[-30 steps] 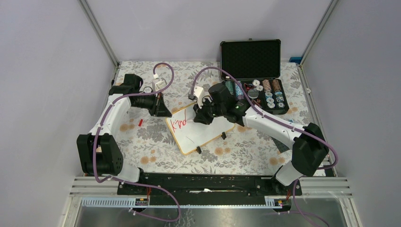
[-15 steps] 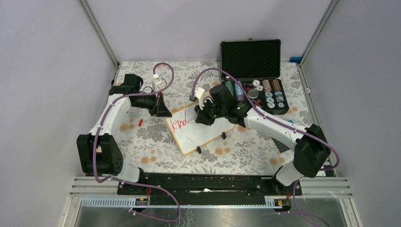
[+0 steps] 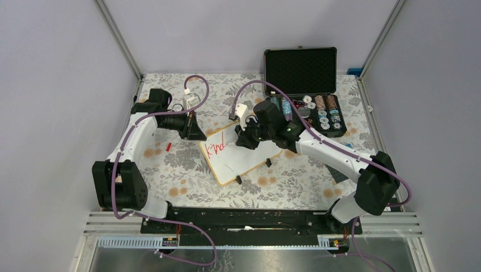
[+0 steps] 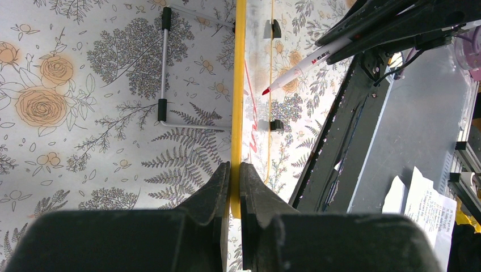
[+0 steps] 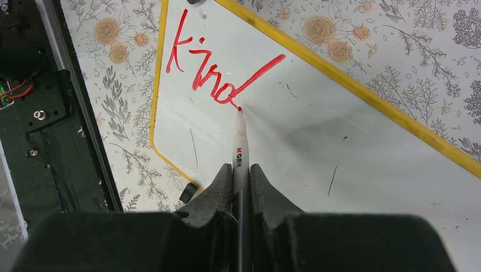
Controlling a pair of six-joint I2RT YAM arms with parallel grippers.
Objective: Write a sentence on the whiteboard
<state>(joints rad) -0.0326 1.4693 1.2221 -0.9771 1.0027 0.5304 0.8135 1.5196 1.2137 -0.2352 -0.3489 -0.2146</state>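
The whiteboard [image 3: 245,165] lies tilted in the middle of the flowered table, its yellowish rim [image 5: 363,90] showing in the right wrist view. Red lettering reading "kind" [image 5: 211,72] runs across its upper left part [image 3: 215,148]. My right gripper [image 5: 241,170] is shut on a white marker [image 5: 240,148], whose red tip hovers just off the board by the "d". My left gripper [image 4: 234,167] is shut on the whiteboard's rim [image 4: 239,85] at its far left corner [image 3: 199,135]. The left wrist view also catches the marker [image 4: 306,61] from the side.
An open black case [image 3: 300,71] with poker chips [image 3: 324,110] stands at the back right, close behind my right arm. A small red piece [image 3: 168,147] lies left of the board. The board's black feet [image 3: 239,179] stick out at its near edge. A wire stand [image 4: 163,68] lies behind the board.
My right gripper has shifted slightly right with the marker, and the red lettering has stayed the same. The left gripper has kept its hold on the rim.
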